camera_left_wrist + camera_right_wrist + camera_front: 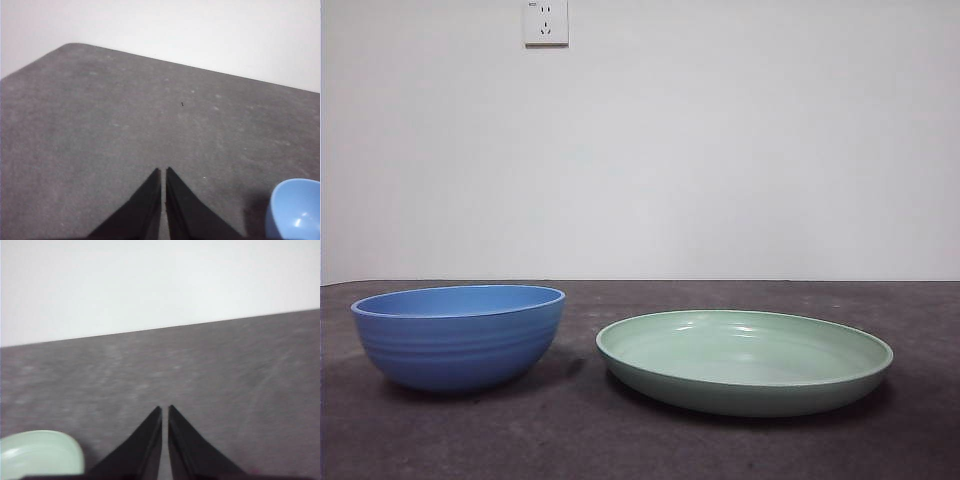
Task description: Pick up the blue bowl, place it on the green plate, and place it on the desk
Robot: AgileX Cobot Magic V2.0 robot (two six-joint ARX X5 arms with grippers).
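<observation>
Blue bowl (459, 336) sat upright on the tabletop (640, 440), empty, toward the left side of the front view. Green plate (744, 360) lay flat beside it toward the right, also empty; a strip of bare tabletop separated them, not touching. Both stood well forward of the tabletop's far edge, which met a plain white wall. A wall socket (546, 22) was mounted high on that wall, above the bowl.

My left gripper (163, 172) hung above open tabletop, jaws closed to a thin slit, holding nothing; the bowl's rim showed just off to one side. My right gripper (164, 411) was likewise pinched together and empty, the plate's edge near it. Nothing lay between either gripper and the dishes.
</observation>
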